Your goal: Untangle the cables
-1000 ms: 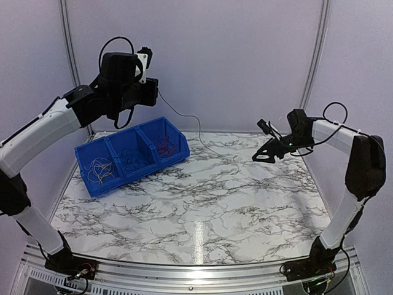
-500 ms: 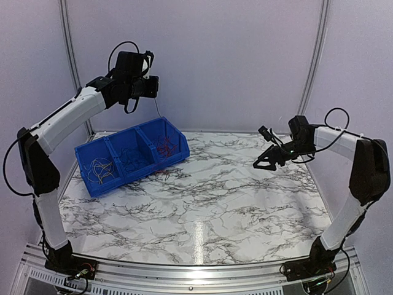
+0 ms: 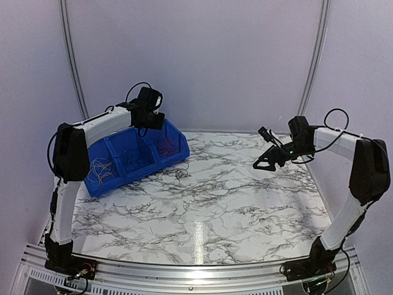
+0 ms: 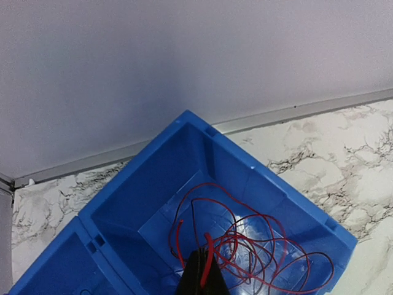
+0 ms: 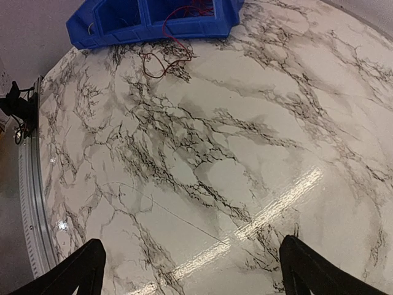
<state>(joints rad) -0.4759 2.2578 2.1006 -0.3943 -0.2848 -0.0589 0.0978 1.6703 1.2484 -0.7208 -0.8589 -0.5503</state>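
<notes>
A blue bin (image 3: 141, 172) with three compartments holds the cables: whitish ones (image 3: 101, 169) on the left, blue ones (image 3: 132, 158) in the middle, red ones (image 3: 164, 146) on the right. My left gripper (image 3: 155, 125) is above the right compartment. The left wrist view shows the left gripper (image 4: 202, 275) shut with a red cable (image 4: 207, 255) pinched at its tips, above the red coil (image 4: 270, 246). A dark-red loop (image 3: 180, 173) lies on the table before the bin, loop (image 5: 161, 61) also in the right wrist view. My right gripper (image 3: 264, 161) hovers open and holds nothing.
The marble table (image 3: 215, 209) is walled at the back and sides. A hair-thin wire (image 5: 172, 212) lies across the marble below my right gripper (image 5: 196, 276). The bin (image 5: 153, 27) stands at the back left, its corner (image 4: 187, 117) near the rear wall.
My left arm swung down from high above the bin to just above its right compartment. The thin wire stretched from it dropped, and a loop now lies before the bin. My right gripper barely moved.
</notes>
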